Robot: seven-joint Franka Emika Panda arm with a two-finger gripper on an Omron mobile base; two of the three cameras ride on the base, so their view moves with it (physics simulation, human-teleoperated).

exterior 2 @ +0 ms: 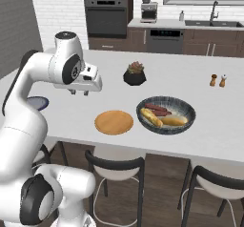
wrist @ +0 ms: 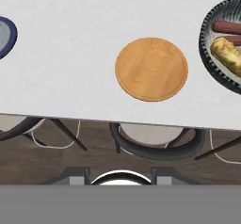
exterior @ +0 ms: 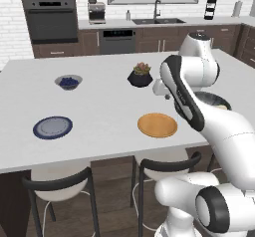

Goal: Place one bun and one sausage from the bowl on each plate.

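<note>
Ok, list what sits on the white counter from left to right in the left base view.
Blue plate → small blue-filled bowl → potted plant → orange plate. The dark grey bowl lies farthest right, mostly hidden behind the arm.

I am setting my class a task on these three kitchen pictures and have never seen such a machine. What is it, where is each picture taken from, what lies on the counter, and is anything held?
It is a white robot arm in a rendered kitchen. Two pictures come from cameras behind it, left and right; the third looks down from its hand. On the white counter lie an orange plate, a blue plate, and a dark bowl with buns and sausages. Further back stand a plant pot, a small blue-filled bowl and two shakers. The claw hangs above the counter, holding nothing.
</note>
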